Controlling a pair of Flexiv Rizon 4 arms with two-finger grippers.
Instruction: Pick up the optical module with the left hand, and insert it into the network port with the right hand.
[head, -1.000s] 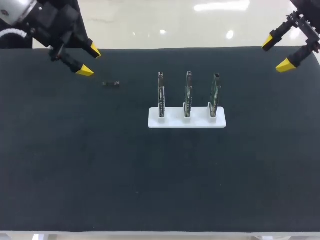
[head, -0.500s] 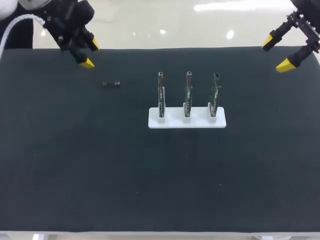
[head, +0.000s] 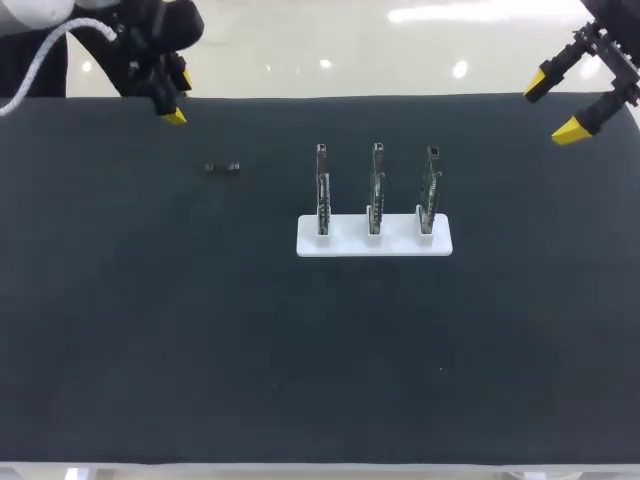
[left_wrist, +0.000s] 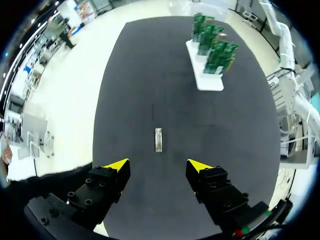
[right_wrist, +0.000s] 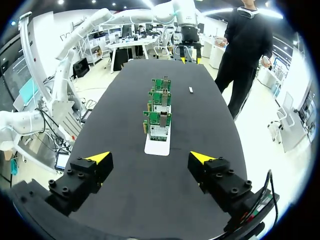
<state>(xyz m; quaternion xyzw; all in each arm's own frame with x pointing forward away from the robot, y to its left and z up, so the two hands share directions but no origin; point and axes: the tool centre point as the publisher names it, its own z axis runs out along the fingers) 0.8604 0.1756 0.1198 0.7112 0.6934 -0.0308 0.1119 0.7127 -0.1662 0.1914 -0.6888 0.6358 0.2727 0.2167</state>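
At 10 o'clock on the table (head: 300, 350), module (head: 222, 167) lies flat, just ahead of left gripper (left_wrist: 158, 165): wide open, empty. Right gripper (head: 553, 107) at 2 o'clock, same. Risk: small flat module, off-centre pinch could flick it away.

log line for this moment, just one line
left pincer: open, empty | optical module: ahead of it, ungrasped | right pincer: open, empty
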